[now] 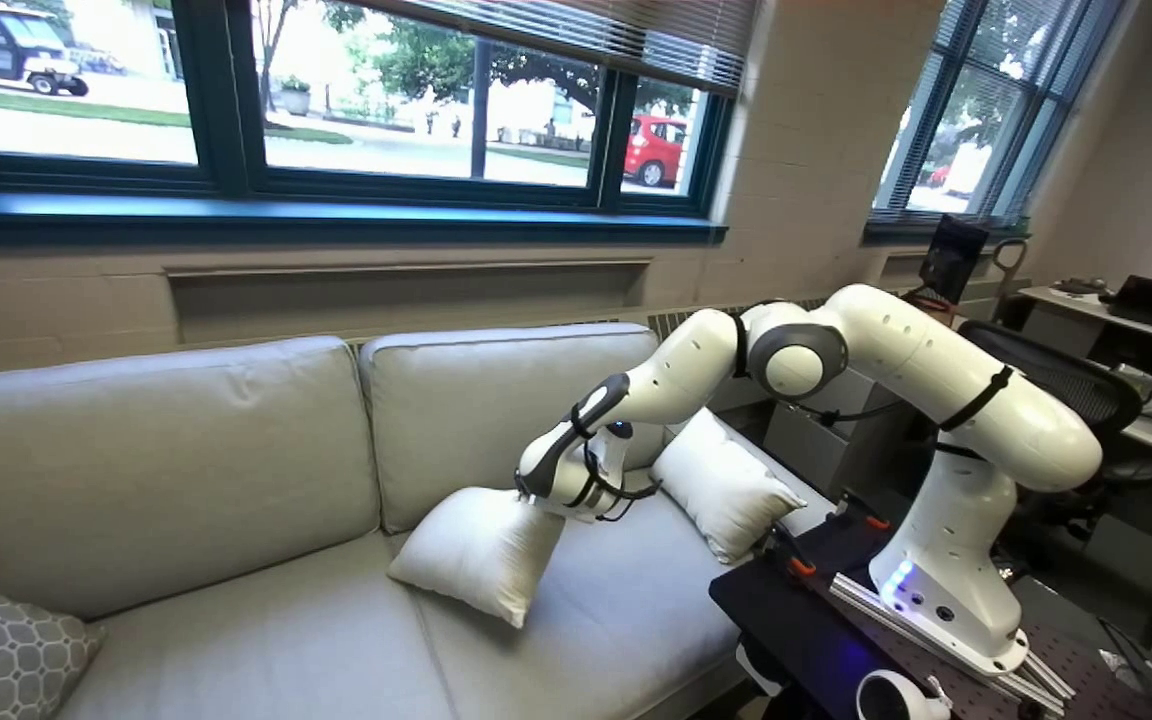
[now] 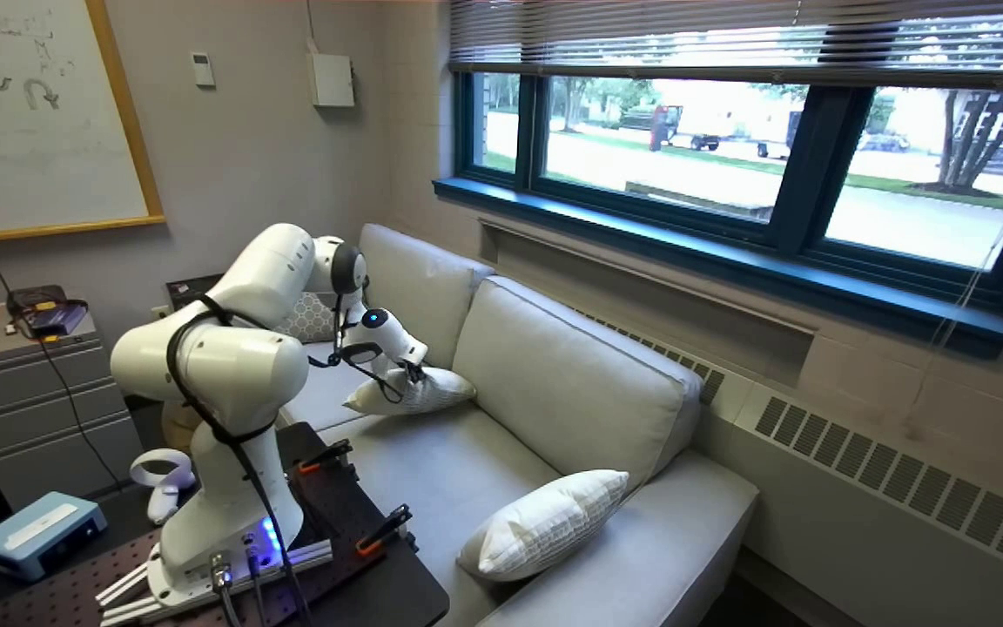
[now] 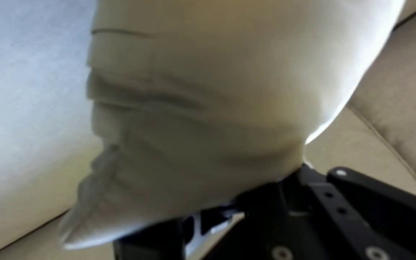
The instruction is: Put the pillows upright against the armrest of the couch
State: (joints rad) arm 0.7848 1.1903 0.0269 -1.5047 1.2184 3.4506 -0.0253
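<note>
Here, one cream-white square throw pillow (image 1: pixel 484 555), tilted, over the seat seam of the beige-grey two-seat sofa (image 1: pixel 336 480); upper side pinched by the Robotiq gripper (image 2: pixel 415 374), jaws pressed together on the fabric, bulk of the pillow below them. Also, a second cream-white throw pillow (image 2: pixel 545 522), well apart from the jaws, leaning beside the padded armrest (image 2: pixel 658 549).

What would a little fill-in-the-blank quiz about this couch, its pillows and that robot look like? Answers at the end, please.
The gripper holds a cream pillow, one of ____ in view.
The other cream pillow is next to the low, padded side ____ of the couch.
The patterned pillow is mostly ____.
The light on the robot's base glows ____.
Missing words: two; armrest; grey; blue.
</note>
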